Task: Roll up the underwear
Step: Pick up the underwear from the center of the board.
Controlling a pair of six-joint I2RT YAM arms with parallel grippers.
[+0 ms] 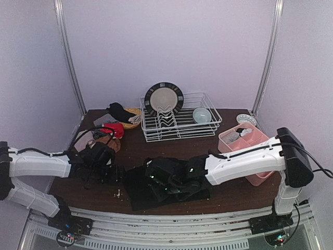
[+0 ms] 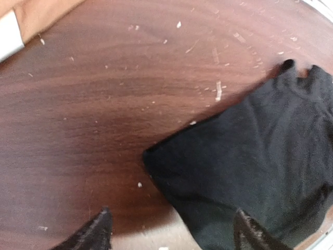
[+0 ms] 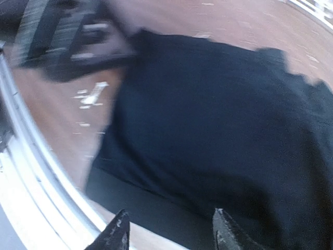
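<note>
Mostly flat black underwear, edges rumpled

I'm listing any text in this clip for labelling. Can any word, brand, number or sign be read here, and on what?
No text can be read anywhere.
White tag at the corner of the left wrist view: no lettering shows.
Plate: only a striped rim, no words.
Pink tray and black cloth: no print visible. The right wrist view is too blurred to tell.

You can read no text, label, brand, number or sign anywhere, neither on the black underwear nor on the worktop.
</note>
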